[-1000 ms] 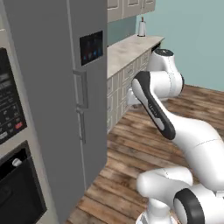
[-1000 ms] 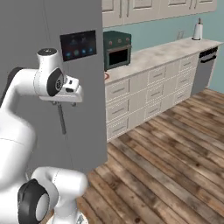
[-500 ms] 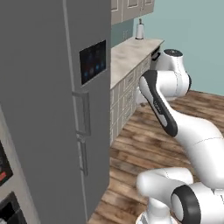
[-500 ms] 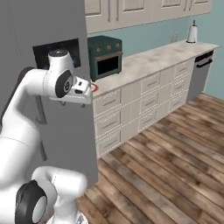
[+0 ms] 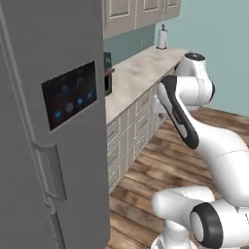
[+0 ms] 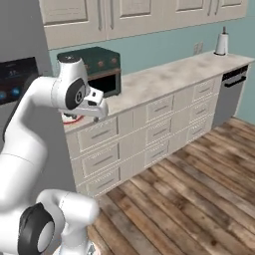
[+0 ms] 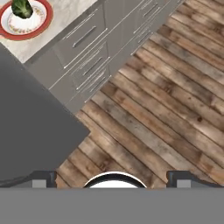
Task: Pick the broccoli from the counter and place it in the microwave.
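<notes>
We see no readable writing. The broccoli (image 7: 22, 8) sits on a red-rimmed plate (image 7: 43, 21) on the beige surface (image 7: 65, 13), well apart from our hand (image 7: 112, 177), whose spread fingertips (image 7: 43, 177) hold nothing above the wooden floor (image 7: 166, 96).

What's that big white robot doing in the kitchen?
It is after the broccoli, which sits on a red-rimmed plate on the counter, beside the tall grey fridge. The arm is raised over the wood floor and holds nothing; its gripper looks open, with the fingers wide apart. A dark green oven stands on the counter, and a paper towel roll is at the far end.
</notes>
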Available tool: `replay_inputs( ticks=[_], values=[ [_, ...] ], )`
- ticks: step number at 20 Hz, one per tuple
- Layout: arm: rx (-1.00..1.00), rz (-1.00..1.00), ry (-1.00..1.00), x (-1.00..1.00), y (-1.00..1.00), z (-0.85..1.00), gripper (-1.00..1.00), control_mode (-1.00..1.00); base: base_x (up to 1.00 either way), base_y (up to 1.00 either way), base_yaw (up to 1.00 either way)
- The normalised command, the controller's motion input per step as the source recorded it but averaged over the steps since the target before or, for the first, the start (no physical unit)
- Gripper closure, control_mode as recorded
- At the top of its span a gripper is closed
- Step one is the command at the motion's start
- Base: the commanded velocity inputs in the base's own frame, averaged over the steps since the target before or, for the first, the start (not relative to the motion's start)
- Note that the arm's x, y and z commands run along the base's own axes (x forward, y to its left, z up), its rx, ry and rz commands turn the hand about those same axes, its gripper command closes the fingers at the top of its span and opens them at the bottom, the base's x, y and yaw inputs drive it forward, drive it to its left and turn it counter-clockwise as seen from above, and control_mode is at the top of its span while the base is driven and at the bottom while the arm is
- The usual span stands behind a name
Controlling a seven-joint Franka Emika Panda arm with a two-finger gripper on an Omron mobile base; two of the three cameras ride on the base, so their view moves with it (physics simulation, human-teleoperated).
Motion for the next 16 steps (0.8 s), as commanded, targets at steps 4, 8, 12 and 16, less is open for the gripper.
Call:
replay_inputs(
  ticks=[4,8,12,16],
  values=[
    [0.0,0.0,0.0,0.0,0.0,0.0,-1.0,1.0,1.0,-0.25,0.38],
    [0.0,0.0,0.0,0.0,0.0,0.0,-1.0,1.0,1.0,-0.15,0.56],
    [0.0,0.0,0.0,0.0,0.0,0.0,-1.0,1.0,1.0,-0.15,0.65],
    [0.0,0.0,0.0,0.0,0.0,0.0,-1.0,1.0,0.89,-0.32,0.71]
  ],
)
